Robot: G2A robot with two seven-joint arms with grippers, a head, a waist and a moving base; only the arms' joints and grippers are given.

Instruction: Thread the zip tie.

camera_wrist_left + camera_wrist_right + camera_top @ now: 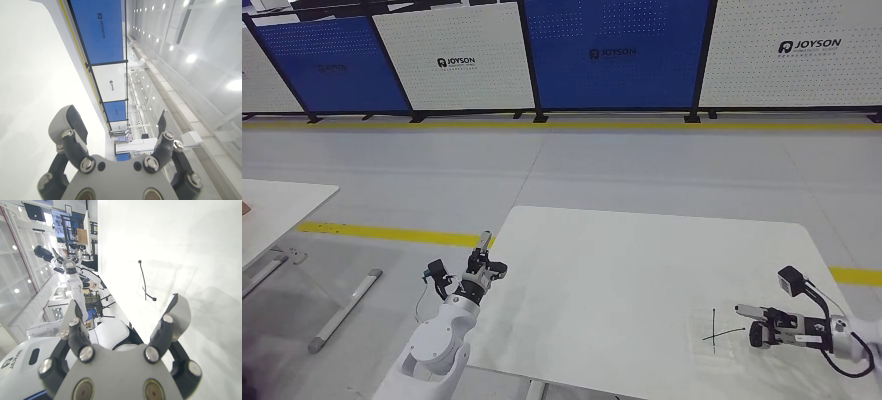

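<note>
Though wide and empty, right tool (pixel 125 298) near crossed zip ties (pixel 143 281) (left tool (pixel 117 109) likewise wide).

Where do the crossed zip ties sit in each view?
Top view: crossed zip ties on the white table, near-right corner, beside the right hand.
Right wrist view: crossed zip ties just beyond the right hand.
Left wrist view: aimed elsewhere, along the table toward the panels.
Shared landmark: the white table.
</note>
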